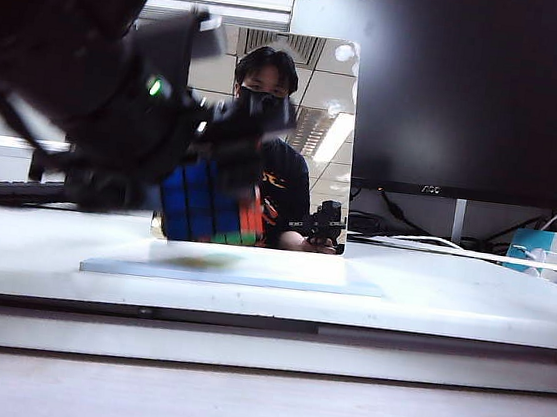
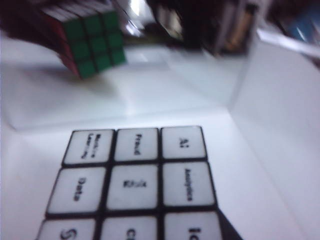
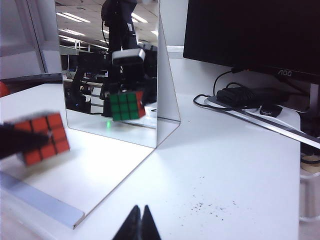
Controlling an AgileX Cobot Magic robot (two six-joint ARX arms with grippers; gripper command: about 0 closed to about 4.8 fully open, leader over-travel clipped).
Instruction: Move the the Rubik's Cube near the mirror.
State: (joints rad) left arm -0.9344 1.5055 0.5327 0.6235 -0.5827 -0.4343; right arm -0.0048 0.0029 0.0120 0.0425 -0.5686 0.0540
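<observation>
The cube (image 1: 209,204), glossy stickered plastic, hangs pinched in the left end effector (image 1: 225,167) just above the mirror's (image 1: 316,102) flat pale base. Lower it level, then release gently. The right end effector (image 3: 138,223), tips pressed together, idles above the white table (image 3: 225,170) beside the mirror.

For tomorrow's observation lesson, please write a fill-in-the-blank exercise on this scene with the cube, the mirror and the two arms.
1. The left tool holds the Rubik's Cube in the air above the mirror's pale ____ base.
2. In the mirror, the cube's reflected face is ____.
3. The right tool has its fingers pressed ____, holding nothing.
4. The black screen behind the mirror is switched ____.

Missing words: blue; green; together; off
</observation>
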